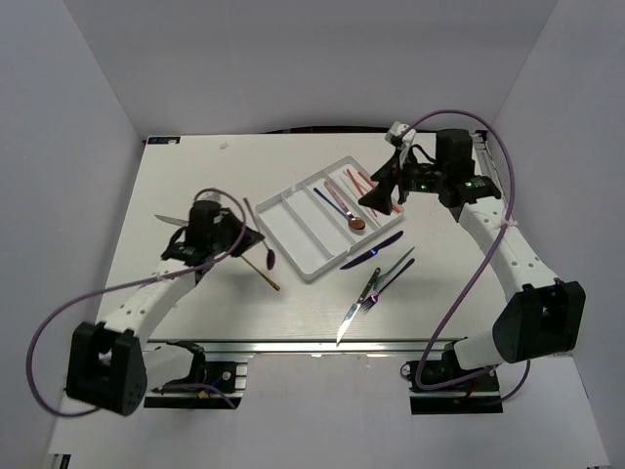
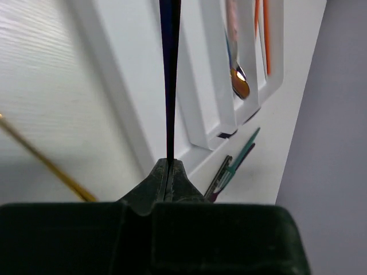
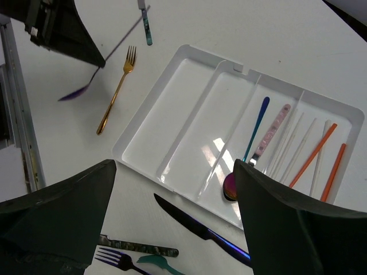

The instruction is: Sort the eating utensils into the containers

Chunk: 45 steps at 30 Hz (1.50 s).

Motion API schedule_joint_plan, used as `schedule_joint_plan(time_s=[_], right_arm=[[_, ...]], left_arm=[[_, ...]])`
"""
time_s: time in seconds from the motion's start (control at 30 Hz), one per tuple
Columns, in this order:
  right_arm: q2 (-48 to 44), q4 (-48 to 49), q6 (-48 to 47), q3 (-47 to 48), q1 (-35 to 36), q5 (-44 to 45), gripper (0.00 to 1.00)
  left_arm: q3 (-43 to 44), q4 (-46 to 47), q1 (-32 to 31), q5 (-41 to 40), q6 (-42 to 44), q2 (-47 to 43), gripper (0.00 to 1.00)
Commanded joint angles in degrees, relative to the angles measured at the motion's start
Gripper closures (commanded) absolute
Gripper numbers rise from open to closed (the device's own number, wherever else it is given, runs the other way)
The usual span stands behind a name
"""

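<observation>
My left gripper [image 1: 237, 237] is shut on the thin dark handle [image 2: 170, 86] of a purple-bowled spoon [image 1: 268, 260] and holds it above the table, just left of the white tray [image 1: 293, 237]. The right wrist view shows this spoon [image 3: 74, 93] hanging from the left fingers. My right gripper [image 1: 376, 202] is open and empty above the tray's right end [image 3: 172, 114]. The tray holds a blue-handled spoon [image 3: 255, 129], a pink-handled utensil [image 3: 272, 129] and red-orange chopsticks [image 3: 312, 154]. A purple-blue knife [image 3: 200, 229] lies just outside the tray.
A gold fork [image 3: 117, 89] lies on the table left of the tray. A silver knife [image 1: 168, 220] lies behind the left gripper. A purple fork [image 3: 114, 260], a dark patterned handle [image 3: 137, 247] and a teal utensil [image 1: 395, 262] lie near the front edge, with a silver blade [image 1: 348, 322].
</observation>
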Motion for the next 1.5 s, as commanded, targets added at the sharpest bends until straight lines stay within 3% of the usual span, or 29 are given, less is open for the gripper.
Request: schedule_joint_plan(time_s=[0.0,0.3,0.5,0.67,0.87,0.97,1.23,1.47], right_arm=[[-2.43,2.51,1.94,-0.63,-3.05,-3.79,0.11],[-2.88,4.0,3.52,-1.77,-6.48,-5.91,0.11],[-2.53,4.62,3.61,-2.3,-6.66,-6.0,0.11],[-2.08,4.71,3.7,-2.56,-6.66,-5.91,0.11],[-1.3,5.15,3.7,-2.91,-6.57,-5.82,0.11],[-1.03,5.15,3.79,-3.0,-6.57,-5.91,0.11],[-0.59,5.06,3.52,-3.0,-6.66,-5.82,0.11],[-1.03,4.53,1.42,-3.18,-6.3,-7.4,0.11]], left_arm=[[6.31,9.73,-9.32,-2.58,-4.19,7.69,1.0],[27.21,16.07,-20.59,-8.3,-5.78,34.39,1.0],[39.61,14.49,-22.62,-13.02,-7.88,47.15,1.0],[44.99,11.61,-22.8,-16.29,-13.32,52.7,1.0],[49.48,7.9,-23.94,-20.16,-17.81,57.01,1.0],[50.45,7.54,-24.21,-19.64,-19.05,58.42,0.95],[52.03,6.4,-24.74,-17.09,-18.79,58.52,0.61],[49.66,6.58,-24.74,-15.86,-17.3,53.69,0.56]])
